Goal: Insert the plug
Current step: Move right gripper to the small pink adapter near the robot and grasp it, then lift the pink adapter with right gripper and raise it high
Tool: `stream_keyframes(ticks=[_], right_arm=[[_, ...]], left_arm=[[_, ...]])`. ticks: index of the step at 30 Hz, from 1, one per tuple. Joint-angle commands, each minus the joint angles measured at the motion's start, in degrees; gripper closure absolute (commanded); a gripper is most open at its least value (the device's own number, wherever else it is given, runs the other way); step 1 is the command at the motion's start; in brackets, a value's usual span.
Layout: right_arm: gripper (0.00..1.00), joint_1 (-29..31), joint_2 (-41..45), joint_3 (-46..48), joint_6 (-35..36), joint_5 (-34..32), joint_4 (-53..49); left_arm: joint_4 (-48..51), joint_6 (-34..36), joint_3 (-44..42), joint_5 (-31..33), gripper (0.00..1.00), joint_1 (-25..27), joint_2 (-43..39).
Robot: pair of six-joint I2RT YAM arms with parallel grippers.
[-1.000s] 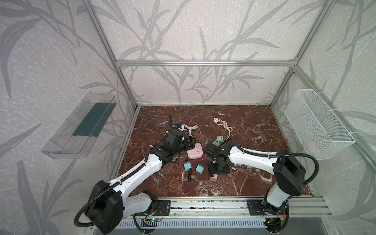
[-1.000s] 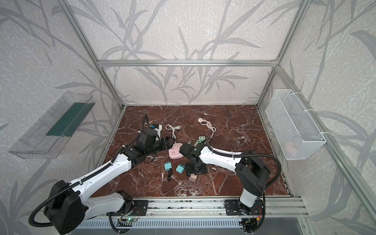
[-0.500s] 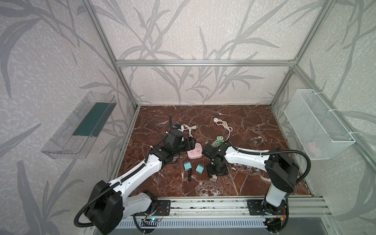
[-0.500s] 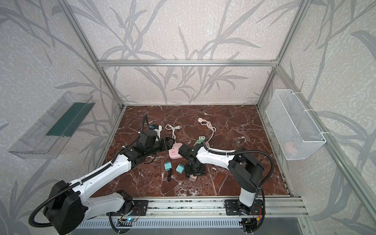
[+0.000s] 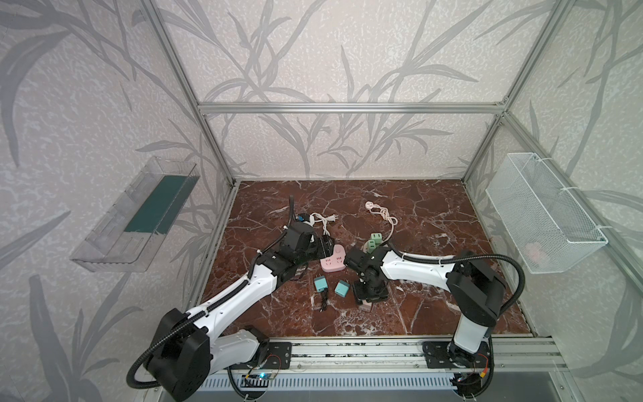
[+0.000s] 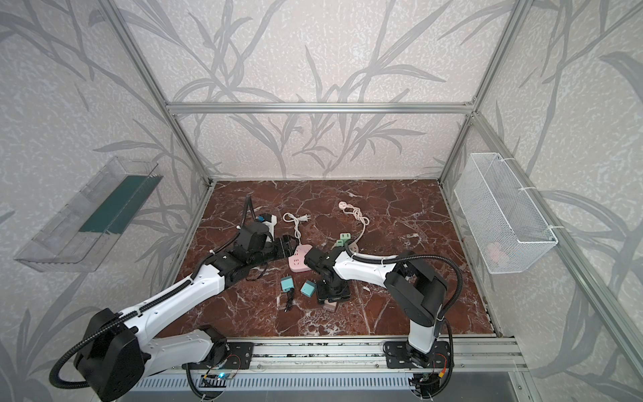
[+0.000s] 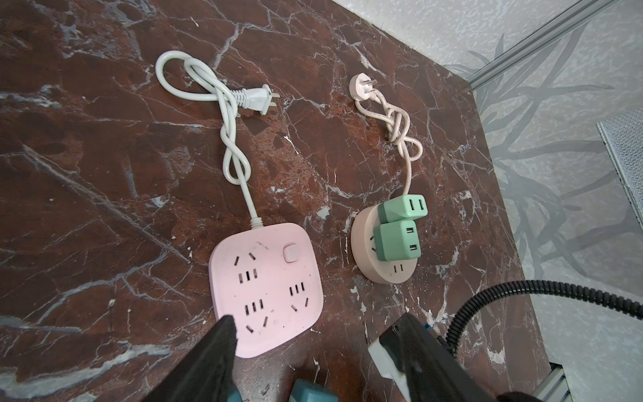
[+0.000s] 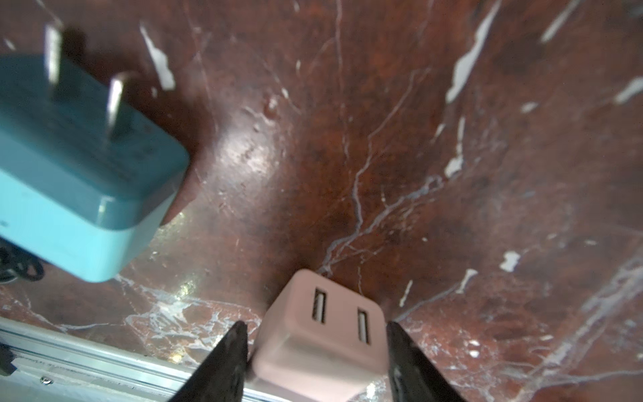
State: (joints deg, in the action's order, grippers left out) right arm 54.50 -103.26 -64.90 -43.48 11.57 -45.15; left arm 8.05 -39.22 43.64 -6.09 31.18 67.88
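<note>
Pink plug [image 8: 323, 334] is sitting near the tabletop's [image 5: 435, 215] front edge, about mid-width, and we're seeing the right gripper [image 8: 316, 325] straddling it, fingertips [image 8: 226, 358] hugging both sides. We honestly can't tell if it's clamping; left gripper [image 7: 313, 327] is hanging open by the pink power strip [image 7: 268, 278].

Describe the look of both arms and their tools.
The left arm and right arm match: white shells on the long links, black joint housings, a ribbed black cable conduit looping outside each. The left tool and right tool carry slim black tapering fingers.
</note>
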Motion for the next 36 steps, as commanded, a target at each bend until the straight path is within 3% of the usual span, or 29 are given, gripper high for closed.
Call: stream_keyframes(ticks=[1,23,27,30,34,36], right_arm=[[0.4,0.2,-0.6,0.0,0.0,0.1,-0.6],[0.52,-2.0,-0.7,1.4,0.3,-0.3,2.0],[0.66,-3.0,0.2,1.5,0.5,-0.4,2.5],[0.85,-3.6,0.8,1.3,0.7,-0.3,3.1],[0.99,-4.0,0.5,0.8,1.1,0.1,3.1],[1.0,-4.4,0.5,0.7,1.2,0.3,3.1]], left_arm=[[-1.0,-0.3,-0.7,0.5,0.27,-0.1,-1.0],[-1.8,-0.2,-1.1,0.8,0.27,-0.1,-0.5],[-2.5,-0.2,-1.0,1.2,0.27,-0.1,0.4],[-2.9,-0.1,-0.7,1.7,0.27,-0.1,1.3],[-3.1,0.1,0.2,1.2,0.28,-0.1,2.7],[-3.3,0.1,0.3,1.0,0.28,-0.1,2.9]])
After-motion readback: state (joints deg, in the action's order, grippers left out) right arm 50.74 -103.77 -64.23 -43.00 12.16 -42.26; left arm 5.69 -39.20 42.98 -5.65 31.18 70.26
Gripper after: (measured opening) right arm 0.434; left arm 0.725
